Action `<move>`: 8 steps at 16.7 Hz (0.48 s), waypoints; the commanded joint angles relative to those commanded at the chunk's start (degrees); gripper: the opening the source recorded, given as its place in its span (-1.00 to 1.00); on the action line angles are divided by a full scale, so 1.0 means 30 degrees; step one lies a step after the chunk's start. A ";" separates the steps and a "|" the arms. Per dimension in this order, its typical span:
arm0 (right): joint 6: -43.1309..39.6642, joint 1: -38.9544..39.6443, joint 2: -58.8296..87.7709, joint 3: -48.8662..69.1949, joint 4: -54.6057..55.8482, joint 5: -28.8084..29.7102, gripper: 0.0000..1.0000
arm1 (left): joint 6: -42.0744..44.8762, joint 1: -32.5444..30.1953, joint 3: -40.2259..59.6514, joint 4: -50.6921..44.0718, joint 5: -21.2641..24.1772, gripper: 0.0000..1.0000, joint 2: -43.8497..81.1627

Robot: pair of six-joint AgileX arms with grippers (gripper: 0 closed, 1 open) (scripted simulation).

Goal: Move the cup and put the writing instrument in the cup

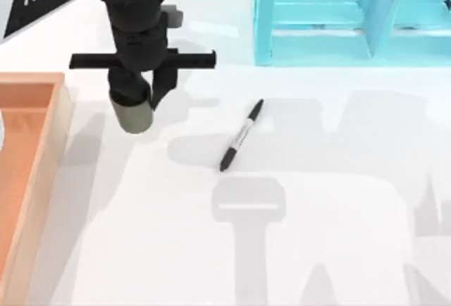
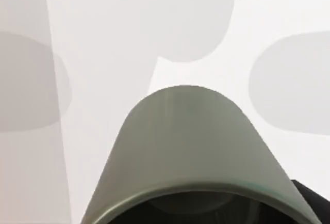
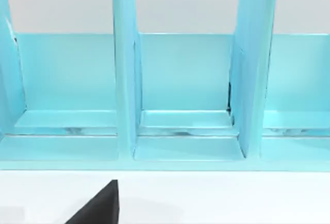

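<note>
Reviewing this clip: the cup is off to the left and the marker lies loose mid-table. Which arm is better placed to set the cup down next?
Left. Its tool already holds the cup, between the wooden tray and the marker.

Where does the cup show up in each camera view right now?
Top view: the cup is at upper left, held under the left gripper, between the wooden tray and the marker.
Left wrist view: the cup is close up at lower centre, over the table.
Right wrist view: not in it; blue shelf ahead.
Shared landmark: the white table.
</note>
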 joint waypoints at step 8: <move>0.0000 0.0000 0.0000 0.0000 0.0000 0.0000 1.00 | 0.0234 0.0173 -0.2881 0.3225 -0.0020 -1.00 0.0211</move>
